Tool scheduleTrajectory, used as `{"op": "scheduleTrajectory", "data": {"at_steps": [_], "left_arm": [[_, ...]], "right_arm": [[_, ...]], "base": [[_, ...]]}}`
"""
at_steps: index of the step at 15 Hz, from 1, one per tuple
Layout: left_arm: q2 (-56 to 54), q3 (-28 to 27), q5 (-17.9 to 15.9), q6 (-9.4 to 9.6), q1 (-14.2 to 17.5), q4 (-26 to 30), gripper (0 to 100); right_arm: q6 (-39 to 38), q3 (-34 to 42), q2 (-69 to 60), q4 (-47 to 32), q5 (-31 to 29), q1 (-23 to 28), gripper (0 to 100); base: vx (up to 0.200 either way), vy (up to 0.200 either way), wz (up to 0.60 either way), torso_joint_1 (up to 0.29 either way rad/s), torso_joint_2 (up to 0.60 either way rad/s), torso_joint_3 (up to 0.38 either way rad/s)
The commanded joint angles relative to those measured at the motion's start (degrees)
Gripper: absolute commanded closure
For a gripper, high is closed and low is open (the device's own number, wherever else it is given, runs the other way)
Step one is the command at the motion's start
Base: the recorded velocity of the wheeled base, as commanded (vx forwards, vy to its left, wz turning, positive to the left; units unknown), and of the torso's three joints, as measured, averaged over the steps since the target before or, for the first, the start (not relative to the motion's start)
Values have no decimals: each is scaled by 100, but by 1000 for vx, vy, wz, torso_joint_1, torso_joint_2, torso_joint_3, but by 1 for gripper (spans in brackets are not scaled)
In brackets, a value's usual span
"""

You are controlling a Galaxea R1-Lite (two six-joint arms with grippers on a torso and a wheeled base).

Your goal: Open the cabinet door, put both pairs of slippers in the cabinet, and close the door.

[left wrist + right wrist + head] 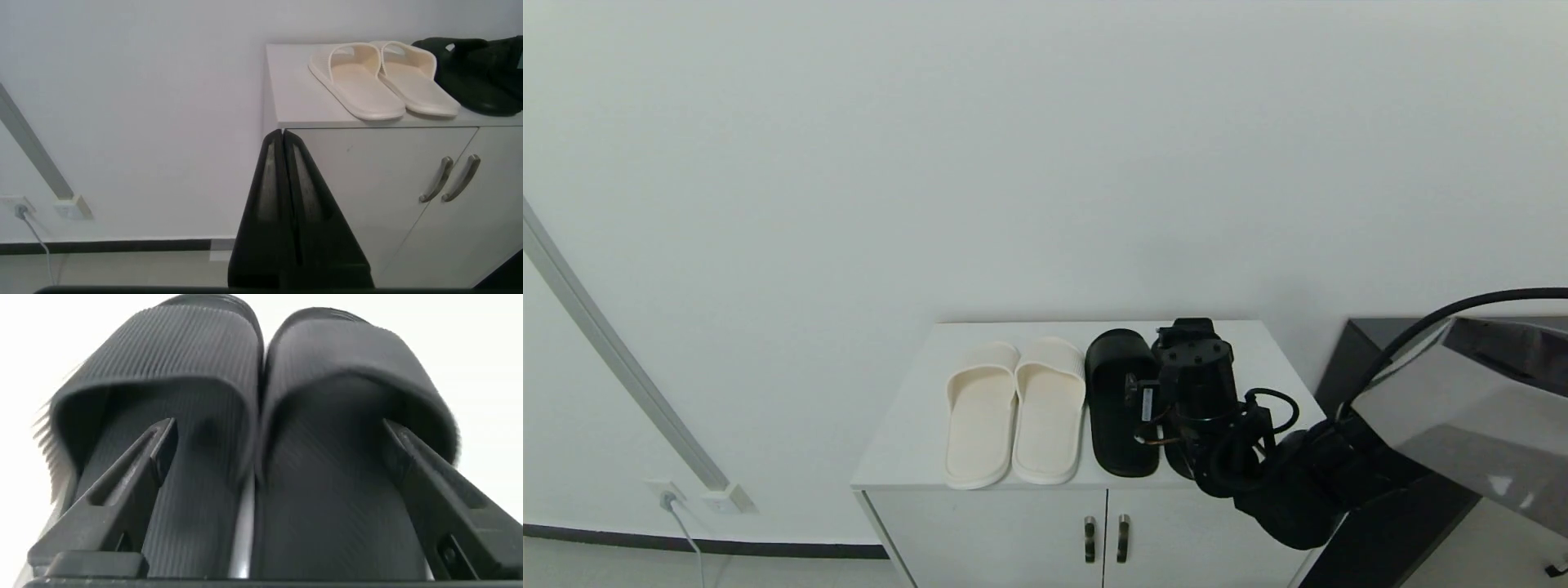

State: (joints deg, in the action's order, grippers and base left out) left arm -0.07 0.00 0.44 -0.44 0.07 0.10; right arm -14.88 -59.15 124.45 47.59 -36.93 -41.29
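A white cabinet [907, 441] stands against the wall with both doors closed and two handles [1106, 539] at the middle. On its top lie a cream pair of slippers [1013, 412] and, to their right, a black pair [1123, 408]. My right gripper [278, 425] is open over the black pair [261, 400]. One finger [122, 498] lies on each footbed, and the slippers' touching inner sides are between the fingers. My left gripper [283, 139] is shut and holds nothing, low and off the cabinet's left front corner. The left wrist view takes in the cream pair [384, 77] and the handles [449, 175].
A grey cable duct [605, 343] slants down the wall to a socket [668, 494] with a plugged-in cable, left of the cabinet. A dark piece of furniture [1347, 351] stands close to the cabinet's right side. Bare floor lies left of the cabinet.
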Motion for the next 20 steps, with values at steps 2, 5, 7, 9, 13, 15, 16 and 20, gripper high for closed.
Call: {"op": "scheduleTrajectory", "data": {"at_steps": [2, 5, 7, 9, 13, 15, 16, 20], "left_arm": [[7, 0, 0, 0, 1, -1, 100], [7, 0, 0, -9, 1, -1, 100], [7, 0, 0, -9, 1, -1, 100], [7, 0, 0, -9, 1, -1, 100], [7, 0, 0, -9, 1, -1, 100], [7, 0, 0, -9, 1, -1, 100], [7, 0, 0, -9, 1, -1, 100], [7, 0, 9, 0, 1, -1, 100]], "right_arm": [[12, -571, 562, 31, -25, 148, 0], [12, -976, 756, 31, -69, 200, 0], [12, -985, 773, 31, -69, 209, 100], [12, -967, 773, 31, -69, 218, 100], [12, -879, 721, 31, -69, 218, 100], [109, -501, 264, 40, -52, 200, 100], [249, -176, -114, 75, 36, 165, 100], [935, 1424, -1617, 576, 1293, -151, 100]], "base": [[0, 0, 0, 0, 0, 0], [0, 0, 0, 0, 0, 0], [0, 0, 0, 0, 0, 0], [0, 0, 0, 0, 0, 0], [0, 0, 0, 0, 0, 0], [0, 0, 0, 0, 0, 0], [0, 0, 0, 0, 0, 0], [0, 0, 0, 0, 0, 0]]}}
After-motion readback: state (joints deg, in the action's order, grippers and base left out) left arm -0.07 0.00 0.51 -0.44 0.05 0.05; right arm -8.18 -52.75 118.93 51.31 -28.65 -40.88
